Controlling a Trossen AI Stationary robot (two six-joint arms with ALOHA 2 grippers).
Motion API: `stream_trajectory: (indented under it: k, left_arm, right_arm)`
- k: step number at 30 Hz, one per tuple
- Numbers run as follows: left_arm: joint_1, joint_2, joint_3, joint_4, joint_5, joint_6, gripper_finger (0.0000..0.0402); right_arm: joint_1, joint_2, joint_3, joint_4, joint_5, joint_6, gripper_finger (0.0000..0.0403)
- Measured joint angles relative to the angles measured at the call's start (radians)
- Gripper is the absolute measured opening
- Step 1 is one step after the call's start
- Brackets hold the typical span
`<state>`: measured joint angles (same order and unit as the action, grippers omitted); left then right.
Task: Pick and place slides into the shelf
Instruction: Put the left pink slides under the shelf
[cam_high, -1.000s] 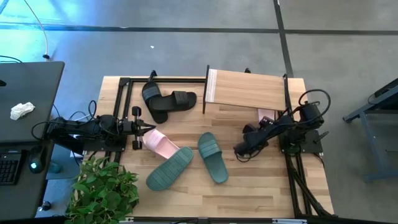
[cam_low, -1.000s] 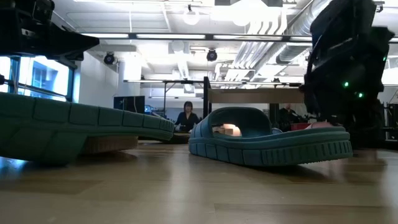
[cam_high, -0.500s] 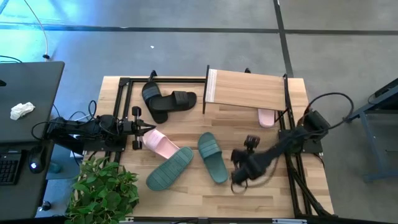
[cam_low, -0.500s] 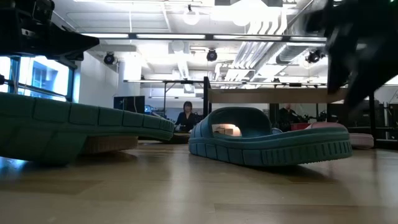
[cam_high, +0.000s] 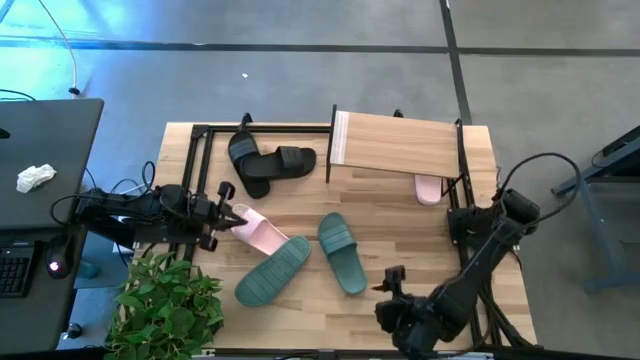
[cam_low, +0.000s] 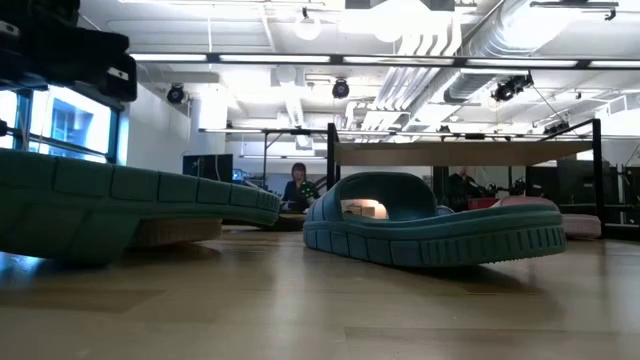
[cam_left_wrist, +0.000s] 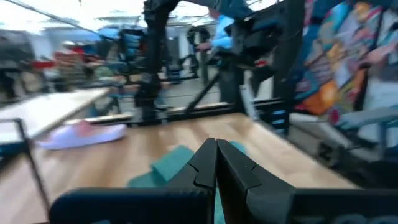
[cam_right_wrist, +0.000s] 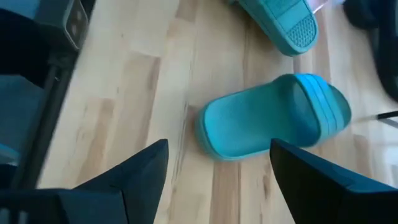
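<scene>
Right gripper (cam_high: 392, 300) has swung away from the shelf (cam_high: 396, 143) to the table's front edge, fingers spread wide and empty.
Nearest teal slide (cam_high: 341, 252) lies just beside it toward the table's middle; left gripper (cam_high: 226, 206), closed, sits beside the pink slide (cam_high: 259, 232).

The right gripper (cam_high: 392, 300) has swung from beside the wooden-topped shelf (cam_high: 398, 143) to the table's near edge; the left gripper (cam_high: 232, 205) has tilted slightly.
</scene>
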<state>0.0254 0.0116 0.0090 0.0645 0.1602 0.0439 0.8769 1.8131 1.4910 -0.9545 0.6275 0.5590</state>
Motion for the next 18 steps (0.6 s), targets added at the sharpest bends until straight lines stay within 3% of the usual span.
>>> stream_trajectory:
  k: [3,10,18]
  left_arm:
    - [0.0,0.003,0.0,0.0,-0.007,-0.082,0.0001]
    - [0.001,0.006,0.003,-0.006,-0.204,-0.264,0.0001]
    - [0.0,0.139,0.117,-0.183,-0.239,-0.366,0.0001]
  right_arm:
    - [-0.005,0.023,0.0,-0.009,0.019,-0.002,0.027]
    - [-0.042,0.079,0.0,-0.032,0.0,0.01,0.027]
    - [-0.066,0.113,-0.001,-0.048,-0.008,0.001,0.027]
